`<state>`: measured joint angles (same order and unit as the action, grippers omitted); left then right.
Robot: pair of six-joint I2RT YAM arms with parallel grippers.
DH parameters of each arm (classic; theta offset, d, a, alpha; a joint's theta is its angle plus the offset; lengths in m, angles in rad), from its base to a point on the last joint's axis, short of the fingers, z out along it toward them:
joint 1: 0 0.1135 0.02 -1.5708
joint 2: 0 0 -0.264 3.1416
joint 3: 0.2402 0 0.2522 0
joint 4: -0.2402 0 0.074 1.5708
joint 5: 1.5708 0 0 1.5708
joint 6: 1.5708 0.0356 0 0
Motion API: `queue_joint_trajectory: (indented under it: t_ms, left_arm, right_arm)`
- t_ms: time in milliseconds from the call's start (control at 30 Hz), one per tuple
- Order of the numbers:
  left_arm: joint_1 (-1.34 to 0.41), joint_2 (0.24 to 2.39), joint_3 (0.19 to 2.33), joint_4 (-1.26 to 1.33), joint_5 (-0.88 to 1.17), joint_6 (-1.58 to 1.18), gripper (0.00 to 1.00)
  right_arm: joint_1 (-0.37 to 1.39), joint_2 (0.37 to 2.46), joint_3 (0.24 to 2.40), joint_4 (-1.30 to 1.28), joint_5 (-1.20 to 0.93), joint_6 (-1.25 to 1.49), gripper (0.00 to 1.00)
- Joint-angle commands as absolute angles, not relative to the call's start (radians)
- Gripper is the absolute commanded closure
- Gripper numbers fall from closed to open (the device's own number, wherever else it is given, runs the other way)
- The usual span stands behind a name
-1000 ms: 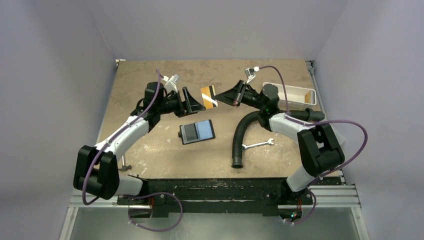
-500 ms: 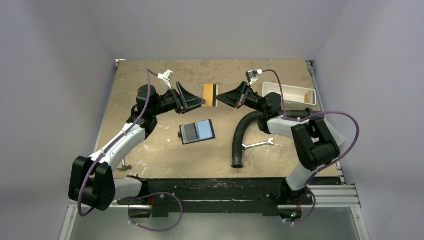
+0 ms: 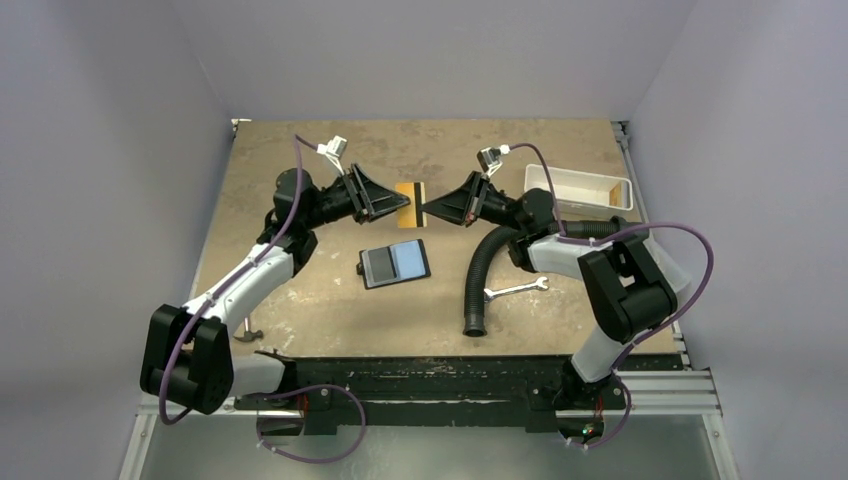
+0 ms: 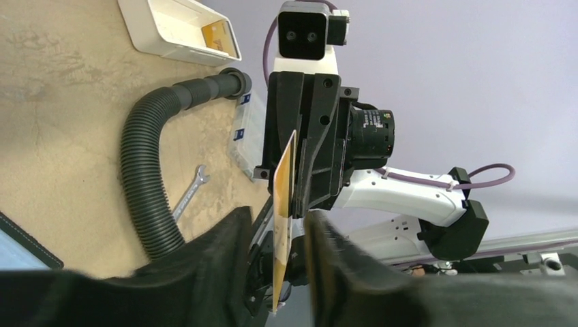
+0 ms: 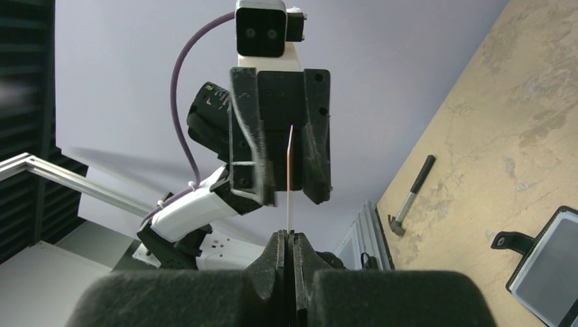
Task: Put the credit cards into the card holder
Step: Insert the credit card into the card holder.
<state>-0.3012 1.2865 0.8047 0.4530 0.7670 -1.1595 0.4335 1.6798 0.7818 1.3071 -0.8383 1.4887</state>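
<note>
R gripper (image 5: pixel 292 238) pinched shut on yellow card (image 3: pixel 410 192), edge-on. L gripper (image 4: pixel 278 214) half-open, fingers straddling card's other end w/ gaps. Card holder (image 3: pixel 394 263) open on table (image 3: pixel 300 290), just nearside of both tips.

Nothing readable anywhere on this bench (image 3: pixel 300 290). Tiny print there on the grey band of the right arm's wrist motor (image 4: pixel 371 122) in the left wrist view, far too small to make out. Over to the blue stickers (image 4: pixel 240 116) on the clear box (image 4: pixel 247 151): blurred, no letters to pick out. Dark stripe across the yellow credit card (image 3: pixel 409 195), yet no number or name legible on it. Down on the card holder (image 3: pixel 395 263), just plain grey and blue panels, no lettering to read.
</note>
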Motion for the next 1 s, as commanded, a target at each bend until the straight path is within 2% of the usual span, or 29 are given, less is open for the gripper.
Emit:
queue_joint_trajectory:
  t_ms: [0,33,67,100,167,233,300,367,433,500,567,600,733,800,967]
  left_arm:
    - [-0.301,1.257,0.827,0.375,0.743,-1.059,0.82]
    - [-0.301,1.251,0.833,0.33,0.728,-1.026,0.95]
    - [-0.301,1.246,0.843,0.277,0.713,-0.993,1.0]
    - [-0.301,1.243,0.859,0.202,0.683,-0.941,1.0]
    - [-0.301,1.246,0.914,-0.033,0.579,-0.766,1.0]
    - [-0.3,1.271,0.955,-0.238,0.488,-0.64,1.0]
    - [-0.298,1.327,0.97,-0.349,0.456,-0.541,1.0]
    - [-0.291,1.403,0.978,-0.419,0.479,-0.461,1.0]
    - [-0.275,1.455,0.96,-0.421,0.52,-0.43,1.0]
    - [-0.244,1.47,0.921,-0.36,0.587,-0.446,1.0]
    - [-0.228,1.49,0.899,-0.318,0.63,-0.472,1.0]
    - [-0.227,1.501,0.892,-0.301,0.643,-0.481,1.0]
    - [-0.226,1.56,0.863,-0.262,0.669,-0.529,1.0]
    - [-0.224,1.586,0.855,-0.259,0.668,-0.541,1.0]
    - [-0.224,1.644,0.845,-0.237,0.692,-0.556,1.0]
  right_arm:
    - [0.441,1.669,0.798,1.316,-0.853,1.47,1.0]
    - [0.443,1.666,0.8,1.296,-0.853,1.453,1.0]
    - [0.444,1.66,0.804,1.249,-0.851,1.422,1.0]
    - [0.445,1.648,0.809,1.176,-0.847,1.364,1.0]
    - [0.445,1.61,0.836,0.84,-0.801,1.185,0.83]
    - [0.452,1.586,0.906,0.5,-0.716,0.947,0.7]
    - [0.475,1.603,0.994,0.263,-0.631,0.772,0.6]
    - [0.498,1.641,1.051,0.151,-0.614,0.681,0.54]
    - [0.52,1.691,1.08,0.115,-0.627,0.645,0.53]
    - [0.545,1.746,1.119,0.063,-0.644,0.607,0.59]
    - [0.569,1.798,1.15,0.026,-0.637,0.569,0.76]
    - [0.578,1.814,1.153,0.021,-0.629,0.562,0.82]
    - [0.587,1.869,1.144,0.041,-0.615,0.551,0.96]
    - [0.586,1.895,1.151,0.036,-0.604,0.537,1.0]
    - [0.586,1.933,1.149,0.033,-0.562,0.513,1.0]
